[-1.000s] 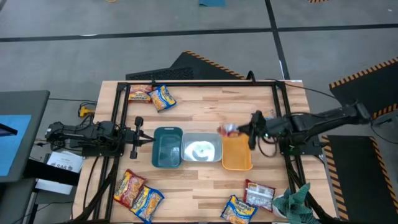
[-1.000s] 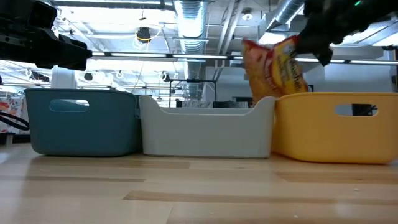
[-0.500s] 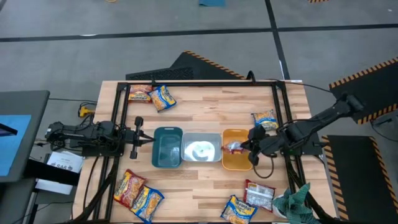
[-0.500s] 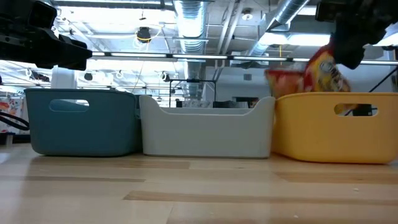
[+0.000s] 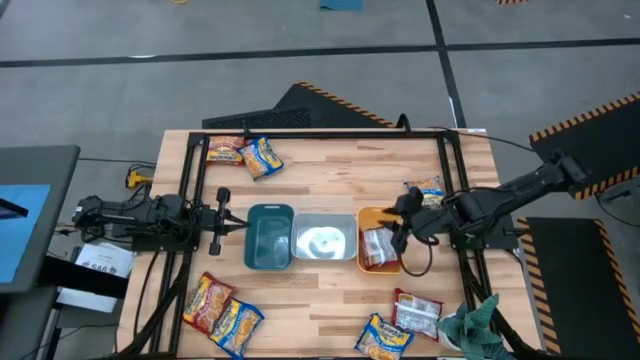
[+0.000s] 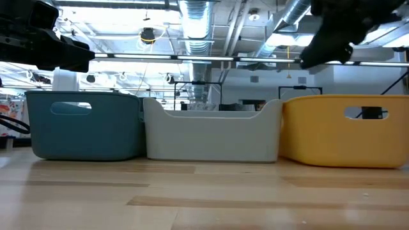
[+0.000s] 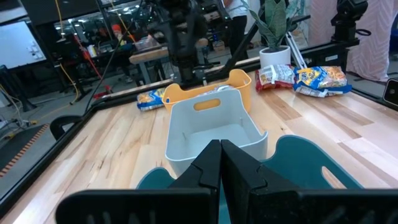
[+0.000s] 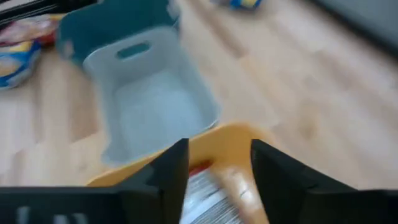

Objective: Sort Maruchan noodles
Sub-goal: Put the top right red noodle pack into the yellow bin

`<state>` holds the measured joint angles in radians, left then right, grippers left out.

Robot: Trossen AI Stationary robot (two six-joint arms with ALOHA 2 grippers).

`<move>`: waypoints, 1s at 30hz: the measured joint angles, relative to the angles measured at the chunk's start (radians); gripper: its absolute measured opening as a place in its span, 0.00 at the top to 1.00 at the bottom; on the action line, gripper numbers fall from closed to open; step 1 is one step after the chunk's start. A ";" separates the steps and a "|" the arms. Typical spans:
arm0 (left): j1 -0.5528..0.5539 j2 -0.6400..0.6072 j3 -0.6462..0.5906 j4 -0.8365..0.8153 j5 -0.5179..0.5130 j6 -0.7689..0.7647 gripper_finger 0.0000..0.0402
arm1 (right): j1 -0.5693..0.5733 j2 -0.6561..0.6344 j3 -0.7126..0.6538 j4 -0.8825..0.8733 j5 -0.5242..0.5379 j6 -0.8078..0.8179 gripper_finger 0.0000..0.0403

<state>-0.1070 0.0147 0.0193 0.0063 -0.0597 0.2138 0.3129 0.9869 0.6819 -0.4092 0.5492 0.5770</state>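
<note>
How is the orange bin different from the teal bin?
The orange bin has a noodle packet inside; the teal bin looks empty. The orange bin sits beside the right arm's open tool, the teal bin nearer the left arm's shut tool. Both flank the clear bin.

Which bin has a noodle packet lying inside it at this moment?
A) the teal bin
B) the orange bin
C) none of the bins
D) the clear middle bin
B: in the high view a red noodle packet lies inside the orange bin, with the open right gripper just above its edge; the teal bin and the clear bin hold no packet.
</note>
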 joint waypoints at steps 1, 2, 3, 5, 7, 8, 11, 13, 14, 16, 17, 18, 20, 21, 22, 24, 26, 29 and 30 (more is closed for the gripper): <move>0.000 0.000 0.000 0.000 0.000 0.000 1.00 | -0.013 0.001 0.002 0.022 0.022 -0.029 0.47; 0.000 0.000 0.000 0.000 0.000 0.000 1.00 | -0.029 0.001 0.003 0.043 0.040 -0.056 0.45; 0.000 0.000 0.000 0.000 0.000 0.000 1.00 | -0.047 0.001 0.004 0.056 0.054 -0.077 0.42; 0.000 0.000 0.000 0.000 0.000 0.000 1.00 | -0.087 0.003 0.004 0.062 0.066 -0.089 0.39; 0.000 0.000 0.000 0.000 0.000 0.000 1.00 | -0.131 0.003 0.003 0.059 0.080 -0.094 0.38; 0.000 0.000 0.000 0.000 0.000 0.000 1.00 | -0.151 0.003 0.003 0.060 0.080 -0.107 0.38; 0.000 0.000 0.000 0.000 0.000 0.000 1.00 | -0.207 0.003 0.003 0.059 0.082 -0.161 0.38; 0.000 0.000 0.000 0.000 0.000 0.000 1.00 | -0.242 0.003 0.003 0.060 0.081 -0.190 0.38; 0.000 0.000 0.000 0.000 0.000 0.000 1.00 | -0.258 0.003 0.003 0.060 0.081 -0.199 0.38; 0.000 0.000 0.000 0.000 0.000 0.000 1.00 | -0.283 0.003 0.002 0.063 0.081 -0.218 0.38; 0.000 0.000 0.000 0.000 0.000 0.000 1.00 | -0.291 0.003 -0.007 0.083 0.081 -0.236 0.38; 0.000 0.000 0.000 0.000 0.000 0.000 1.00 | -0.299 0.003 -0.026 0.125 0.080 -0.259 0.38; 0.000 0.000 0.000 0.003 0.002 0.000 1.00 | -0.307 0.003 -0.087 0.245 0.054 -0.308 0.38; 0.000 0.000 0.000 0.003 0.002 -0.002 1.00 | -0.313 0.003 -0.120 0.304 0.025 -0.331 0.38; 0.000 0.000 0.000 0.004 0.002 -0.014 1.00 | -0.318 0.002 -0.152 0.367 -0.006 -0.353 0.38; 0.000 0.000 -0.001 0.014 0.009 -0.063 1.00 | -0.329 0.002 -0.202 0.492 -0.048 -0.376 0.38; 0.000 0.002 -0.005 0.076 0.008 -0.076 1.00 | -0.338 0.000 -0.233 0.582 -0.079 -0.379 0.38; 0.009 0.028 -0.002 0.250 -0.120 -0.097 1.00 | -0.346 0.000 -0.243 0.621 -0.103 -0.391 0.38; 0.015 0.047 0.011 0.259 -0.190 -0.111 1.00 | -0.349 0.000 -0.243 0.631 -0.103 -0.397 0.38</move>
<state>-0.0924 0.0619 0.0300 0.2652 -0.2495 0.1027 -0.0357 0.9871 0.4393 0.2219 0.4457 0.1800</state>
